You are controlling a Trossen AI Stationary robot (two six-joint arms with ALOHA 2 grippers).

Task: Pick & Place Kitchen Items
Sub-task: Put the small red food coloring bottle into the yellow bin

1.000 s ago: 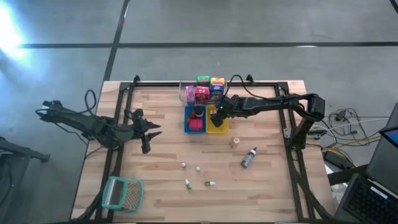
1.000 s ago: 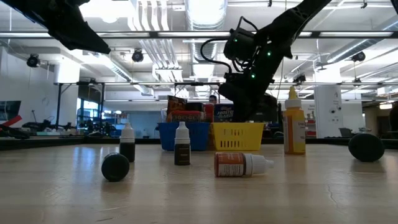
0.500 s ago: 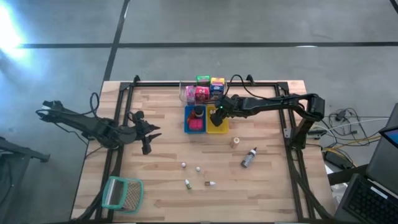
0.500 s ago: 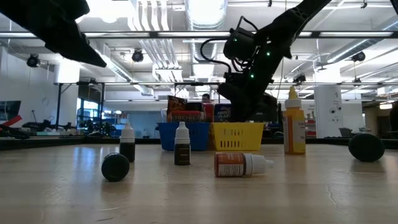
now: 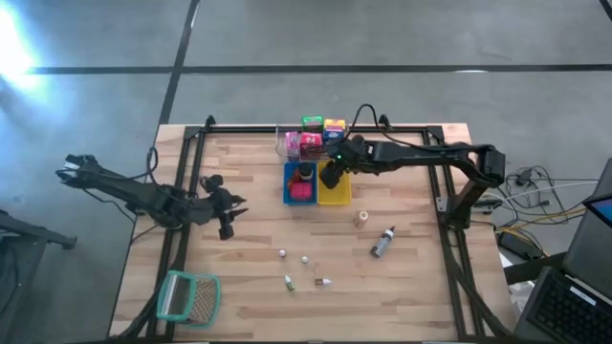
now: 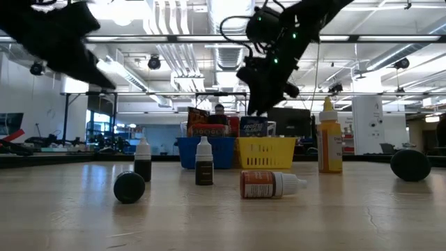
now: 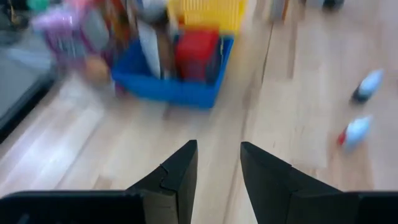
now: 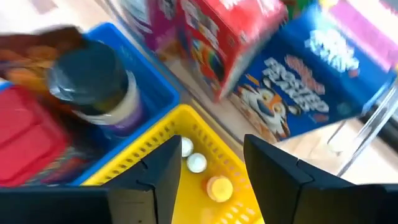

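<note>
While the right gripper hangs above the yellow tray at the far middle of the table, its fingers stand apart with nothing between them; the right wrist view shows three small pieces, two pale and one yellow, lying in the yellow tray below; beside it the blue tray holds a dark jar with a black lid and a red packet; behind both trays stand cereal-style boxes, one red, one blue, with pink and green packets grouped at the table's far edge. Left gripper hangs well above the left side of the table, well apart from the trays; its fingers part by a narrow gap, holding nothing. Loose on the near half of the table: a small grey bottle on its side, a short tan piece, and several tiny dropper bottles scattered near the middle. A teal-rimmed mesh basket rests at the near left corner.
</note>
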